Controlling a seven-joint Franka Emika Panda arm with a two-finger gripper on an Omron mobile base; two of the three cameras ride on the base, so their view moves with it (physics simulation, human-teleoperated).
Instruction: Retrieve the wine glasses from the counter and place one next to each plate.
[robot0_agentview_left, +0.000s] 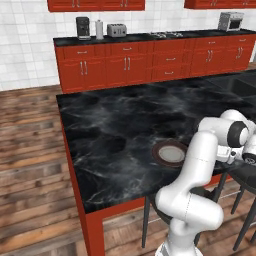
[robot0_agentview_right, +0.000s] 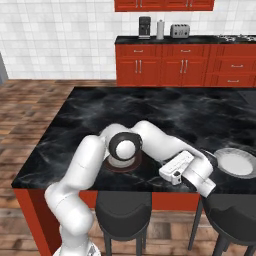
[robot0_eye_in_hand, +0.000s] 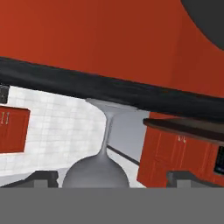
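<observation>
Looking along the gripper (robot0_eye_in_hand: 112, 178) in the hand view, found a wine glass (robot0_eye_in_hand: 99, 167) directly ahead, its bowl sitting between the two finger tips (robot0_eye_in_hand: 43, 176) and closer to one than to the other. Read the jaws as spread wide, each tip clear of the bowl, so nothing gripped. Noted the view rolled upside down: foot of the glass at the top of the picture against the black near edge of the table (robot0_eye_in_hand: 52, 78), stem running down the picture to the bowl, red side panel above. Judged from this that the glass stood upright on its foot at the near edge of the table, long axis vertical and crosswise to the gripper's reach, with the hand level and pointing in from the stool side.

Placed the hand, in the right base view, low at the near edge of the table (robot0_agentview_right: 75, 125), between the two plates; could not make out the clear glass itself there. Saw the brown-rimmed plate (robot0_agentview_left: 170, 153) further left along the same edge, in the left base view, with no glass visible beside it.

Judged this glass set down and let go, and a straight pull back away from the bowl, without any sideways swing, as the safe way out.
</observation>
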